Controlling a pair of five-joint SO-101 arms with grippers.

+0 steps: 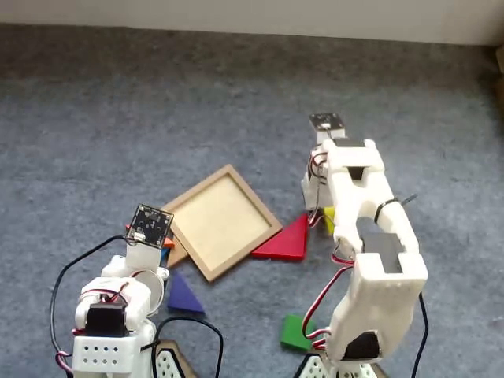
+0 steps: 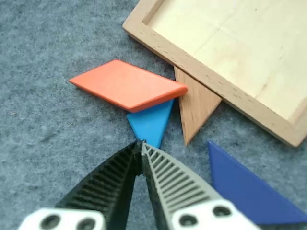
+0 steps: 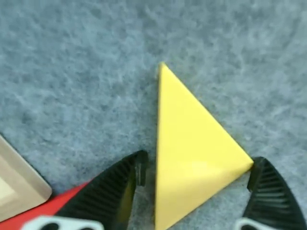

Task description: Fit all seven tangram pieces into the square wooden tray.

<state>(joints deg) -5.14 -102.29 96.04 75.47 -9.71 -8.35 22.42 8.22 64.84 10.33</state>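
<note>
The square wooden tray (image 1: pixel 189 206) lies empty on the carpet. My left gripper (image 2: pixel 140 143) is shut with nothing in it, its tips at the point of a light blue triangle (image 2: pixel 151 122). An orange parallelogram (image 2: pixel 127 86) overlaps that triangle, and a wooden triangle (image 2: pixel 196 108) pokes out from under the tray rim (image 2: pixel 216 80). A dark blue triangle (image 2: pixel 244 187) lies beside the gripper. My right gripper (image 3: pixel 199 167) is open low over the carpet, with a yellow triangle (image 3: pixel 192 148) between its fingers. A red triangle (image 1: pixel 287 240) touches the tray's right corner.
A green piece (image 1: pixel 298 331) lies near the right arm's base (image 1: pixel 358 346). The dark blue triangle (image 1: pixel 183 293) sits beside the left arm's base (image 1: pixel 114 315). Bare grey carpet spreads behind and to the left of the tray.
</note>
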